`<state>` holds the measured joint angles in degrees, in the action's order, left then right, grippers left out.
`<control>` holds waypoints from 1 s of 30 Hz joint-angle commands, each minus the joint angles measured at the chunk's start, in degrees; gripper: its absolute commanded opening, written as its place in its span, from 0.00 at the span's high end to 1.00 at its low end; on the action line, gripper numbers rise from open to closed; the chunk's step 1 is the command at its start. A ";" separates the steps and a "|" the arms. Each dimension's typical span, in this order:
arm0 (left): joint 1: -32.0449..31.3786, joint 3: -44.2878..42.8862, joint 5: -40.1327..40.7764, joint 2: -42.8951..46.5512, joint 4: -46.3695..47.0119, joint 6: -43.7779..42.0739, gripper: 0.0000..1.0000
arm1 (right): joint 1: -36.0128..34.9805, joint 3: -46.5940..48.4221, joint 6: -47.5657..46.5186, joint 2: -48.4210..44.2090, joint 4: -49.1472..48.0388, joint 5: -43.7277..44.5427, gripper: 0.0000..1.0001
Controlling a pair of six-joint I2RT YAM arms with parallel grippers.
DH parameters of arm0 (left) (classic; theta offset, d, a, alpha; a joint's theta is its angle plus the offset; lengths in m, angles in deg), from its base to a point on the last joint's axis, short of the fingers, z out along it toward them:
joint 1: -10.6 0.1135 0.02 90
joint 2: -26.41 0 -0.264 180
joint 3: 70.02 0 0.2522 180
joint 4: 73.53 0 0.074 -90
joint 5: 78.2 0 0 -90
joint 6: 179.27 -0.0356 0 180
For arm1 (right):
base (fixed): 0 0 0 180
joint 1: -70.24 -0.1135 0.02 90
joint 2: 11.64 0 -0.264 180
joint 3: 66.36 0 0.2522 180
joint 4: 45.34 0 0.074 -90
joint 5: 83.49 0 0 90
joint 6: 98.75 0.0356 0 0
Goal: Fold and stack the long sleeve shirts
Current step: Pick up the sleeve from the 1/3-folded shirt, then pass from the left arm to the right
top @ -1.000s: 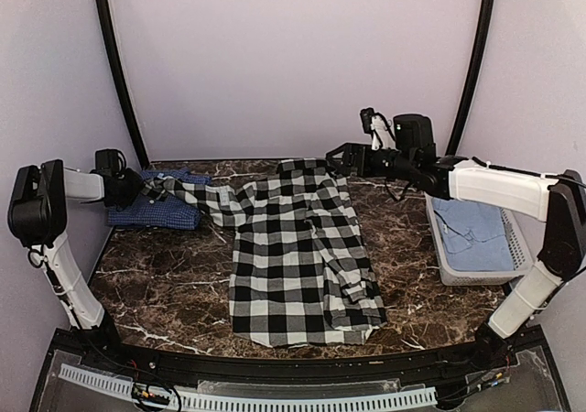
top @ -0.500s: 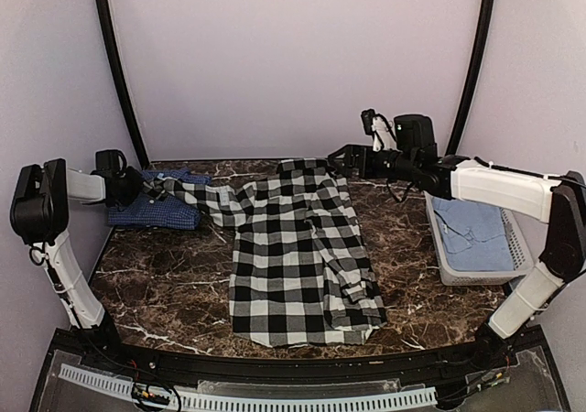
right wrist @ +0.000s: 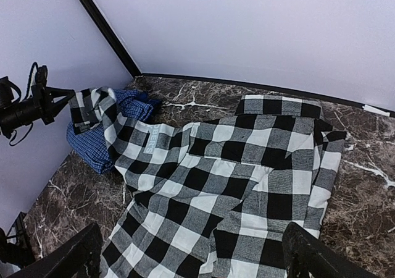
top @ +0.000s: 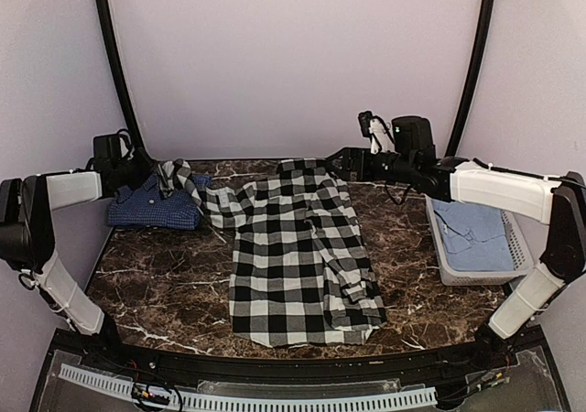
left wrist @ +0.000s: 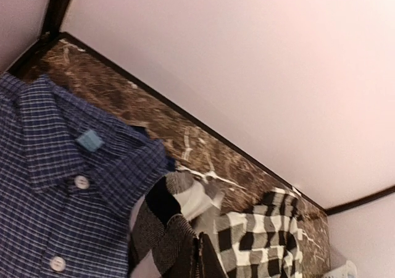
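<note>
Sleeve-folding seems in hand: left gripper (top: 157, 176) clamped on checked shirt's (top: 293, 256) sleeve (top: 206, 201) at ten o'clock, over blue shirt (top: 151, 209); right gripper (top: 341, 162) gapes near collar (top: 302, 167) at one o'clock; next, likely, sleeve must sweep toward three o'clock across shirt's body.

- Table (top: 165, 275) — dark brown marble look, white veining, glossy top.
- Basket (top: 476, 277): white slotted plastic, sitting at the table's right edge.
- Light blue cloth (top: 476, 233) lying rumpled inside the basket — covers most of its floor.
- Backdrop wall (top: 293, 55): plain pale lavender, behind the table and on both sides.
- Two black curved poles, left pole (top: 113, 64) and right pole (top: 476, 55), rising from the table's back corners.
- White slotted strip (top: 275, 400) along the near edge, just below the black front rail (top: 275, 368).
</note>
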<state>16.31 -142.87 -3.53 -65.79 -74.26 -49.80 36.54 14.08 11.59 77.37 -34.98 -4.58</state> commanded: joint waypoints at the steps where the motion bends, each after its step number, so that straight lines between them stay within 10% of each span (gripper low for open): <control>1: -4.63 0.19 -6.52 6.51 -4.70 -2.62 1.00 | -2.77 0.50 -1.33 -1.27 -1.28 0.64 0.01; 13: -18.94 -2.15 -15.88 9.47 -8.07 2.17 1.00 | -16.96 3.91 -7.95 -2.99 -2.72 25.80 0.01; 30: -38.01 -5.97 -5.52 1.19 -4.01 14.51 1.00 | -14.18 3.81 8.24 5.77 -4.78 10.18 0.08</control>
<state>-19.20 -146.06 -12.58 -62.93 -79.85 -38.85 22.71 17.33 16.40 81.79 -38.04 9.58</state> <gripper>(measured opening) 0.008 0.932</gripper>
